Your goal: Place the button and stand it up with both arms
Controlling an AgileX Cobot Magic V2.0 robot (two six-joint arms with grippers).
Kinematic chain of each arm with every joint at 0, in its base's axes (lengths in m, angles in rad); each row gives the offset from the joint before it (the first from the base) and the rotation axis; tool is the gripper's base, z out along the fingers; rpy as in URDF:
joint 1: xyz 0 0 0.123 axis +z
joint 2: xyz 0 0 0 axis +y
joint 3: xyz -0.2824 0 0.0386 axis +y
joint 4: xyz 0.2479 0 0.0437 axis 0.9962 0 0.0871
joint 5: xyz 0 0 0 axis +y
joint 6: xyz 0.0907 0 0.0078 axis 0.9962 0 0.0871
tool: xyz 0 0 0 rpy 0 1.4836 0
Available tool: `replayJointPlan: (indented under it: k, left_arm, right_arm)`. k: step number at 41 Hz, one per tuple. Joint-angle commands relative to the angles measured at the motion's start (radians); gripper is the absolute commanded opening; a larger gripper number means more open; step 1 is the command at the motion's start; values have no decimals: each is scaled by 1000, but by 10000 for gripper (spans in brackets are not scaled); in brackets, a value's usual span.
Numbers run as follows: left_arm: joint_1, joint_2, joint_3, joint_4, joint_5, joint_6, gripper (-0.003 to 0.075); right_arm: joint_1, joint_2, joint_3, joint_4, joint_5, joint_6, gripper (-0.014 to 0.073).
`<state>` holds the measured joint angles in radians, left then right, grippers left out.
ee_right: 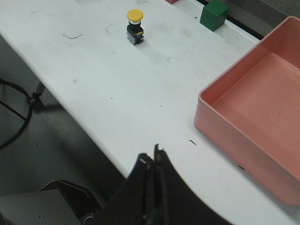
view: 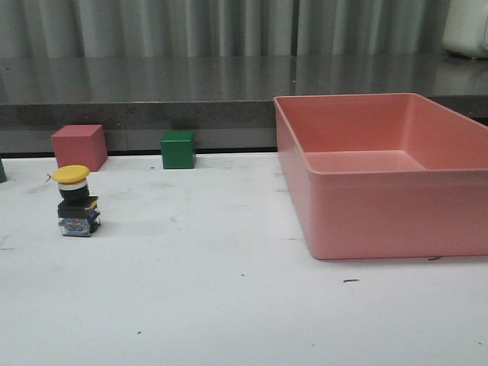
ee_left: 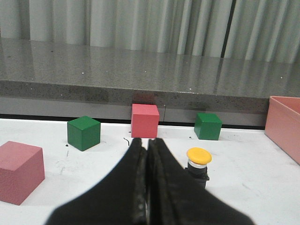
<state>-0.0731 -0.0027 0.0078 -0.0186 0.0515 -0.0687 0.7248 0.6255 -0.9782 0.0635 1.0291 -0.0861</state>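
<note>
Left gripper [ee_left: 146, 143] jaws pressed together, empty. Right gripper [ee_right: 153, 157] likewise closed, empty, over table edge. Button [view: 77, 200] upright on white table [view: 229, 297], scuffed, at 9 o'clock in front view; pink cube [view: 78, 146] and green cube [view: 178, 149] behind it. Pink bin [view: 381, 221] at 3 o'clock. Grey ledge [view: 137, 91], curtains [view: 191, 27] behind.

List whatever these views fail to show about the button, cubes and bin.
- Button: left wrist view, base hidden behind the left gripper, jaws shut.
- Pink bin: front view, right end cut off by the frame.
- Green cube: front view, only a sliver at the left edge.
- Button's base markings: too small everywhere.
</note>
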Motion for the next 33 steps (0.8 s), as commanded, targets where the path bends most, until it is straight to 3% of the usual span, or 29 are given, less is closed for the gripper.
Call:
replayJointPlan:
  k: [1,6,13,24,33]
  left_arm:
    - [0,-25,16,0,-73,-7,-20]
    - [0,-25,16,0,-73,-7,-20]
    - [0,-24,16,0,-73,-7,-20]
    - [0,-24,16,0,-73,-7,-20]
    - [0,-24,16,0,-73,-7,-20]
  right_arm:
    - [-4,-9,-13,5,-76,-8,-68]
    - [-51,-70,44,4,-97,-8,-68]
    - [-239,-227,198,3,-202,-8,-68]
    - [-491,-492,528,-36,-563,-8,-68]
    - [-638,-572,752,-10,-813,-8,-68]
